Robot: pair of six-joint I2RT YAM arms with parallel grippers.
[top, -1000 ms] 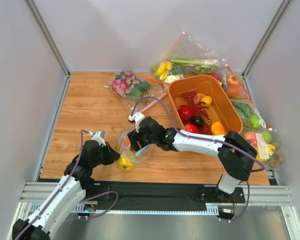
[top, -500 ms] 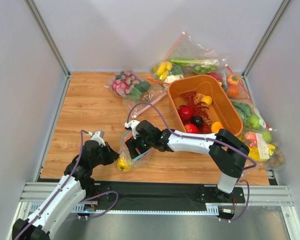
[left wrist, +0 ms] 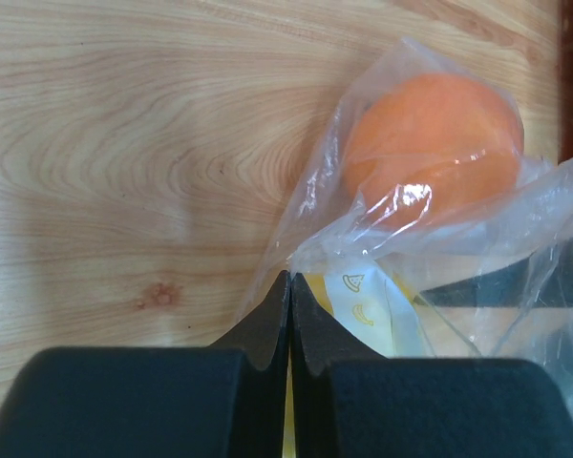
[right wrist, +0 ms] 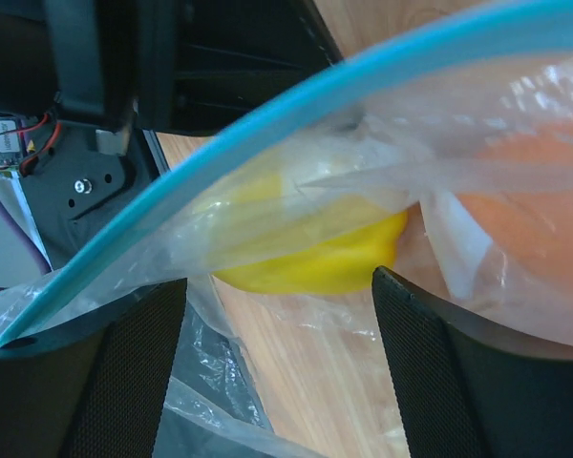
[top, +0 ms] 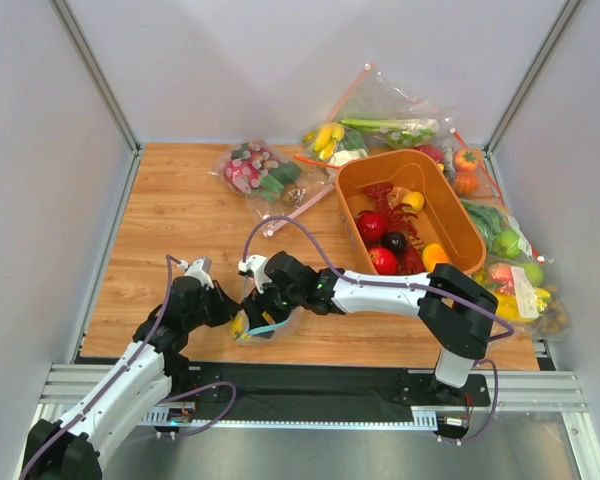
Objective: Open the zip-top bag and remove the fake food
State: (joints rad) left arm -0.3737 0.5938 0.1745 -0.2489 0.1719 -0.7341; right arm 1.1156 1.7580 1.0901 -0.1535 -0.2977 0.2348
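The zip-top bag (top: 262,322) lies near the table's front edge, its teal strip (right wrist: 267,143) running across the right wrist view. Inside it are a yellow toy fruit (top: 242,326) (right wrist: 315,260) and an orange one (left wrist: 430,143) (right wrist: 535,205). My left gripper (top: 223,309) (left wrist: 289,283) is shut on a fold of the bag's plastic beside its white label (left wrist: 368,303). My right gripper (top: 255,296) (right wrist: 279,372) is open at the bag's mouth, its fingers (right wrist: 86,382) either side of the yellow fruit, touching nothing that I can see.
An orange tub (top: 458,222) at the right holds red, dark and orange toy fruits and a red lobster (top: 382,198). Other filled clear bags (top: 258,168) lie along the back and right edges. The table's front edge and black rail (top: 310,385) are just below the bag.
My right gripper has moved down and left toward the left gripper, and the bag has shifted with it toward the front edge. The left gripper keeps its hold.
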